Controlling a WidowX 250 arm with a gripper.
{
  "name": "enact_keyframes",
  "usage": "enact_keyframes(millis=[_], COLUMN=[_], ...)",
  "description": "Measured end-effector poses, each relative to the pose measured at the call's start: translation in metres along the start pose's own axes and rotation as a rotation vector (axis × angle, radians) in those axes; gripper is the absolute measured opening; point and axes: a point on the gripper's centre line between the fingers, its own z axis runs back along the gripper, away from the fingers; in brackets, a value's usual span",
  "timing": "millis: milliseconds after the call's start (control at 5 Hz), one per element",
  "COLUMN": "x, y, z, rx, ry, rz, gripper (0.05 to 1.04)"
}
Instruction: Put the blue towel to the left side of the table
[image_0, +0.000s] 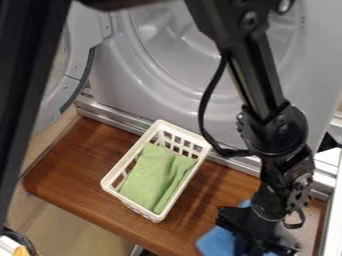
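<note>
Camera view: my gripper (250, 235) is down at the blue towel (215, 242), near the R end of the table (73, 172), by its front edge. Can't tell how far open I am or if I've got hold of anything. Reach is prob. done, grasp unconfirmed; the carry's all left to do, past the white basket (130, 202) w/ green cloth (150, 175), then set-down nr the L edge, & release.

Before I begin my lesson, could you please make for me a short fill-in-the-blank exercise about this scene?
The basket has the colour ____.
The cloth inside it has the colour ____.
The towel partly hidden by the gripper has the colour ____.
In the picture, this towel lies to the ____ of the basket.
Missing words: white; green; blue; right.
</note>
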Motion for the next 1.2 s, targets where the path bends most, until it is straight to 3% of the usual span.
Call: enact_keyframes(millis=[200,600,800,1000,1200], x=[0.005,-0.003,-0.013,-0.016,-0.013], y=[0.000,0.029,0.064,0.112,0.157], z=[0.041,0.108,0.131,0.141,0.139], rx=[-0.003,0.033,0.111,0.137,0.157], ry=[-0.016,0.015,0.101,0.169,0.195], rz=[0.010,0.067,0.129,0.232,0.301], gripper=[0.086,0.086,0.086,0.086,0.086])
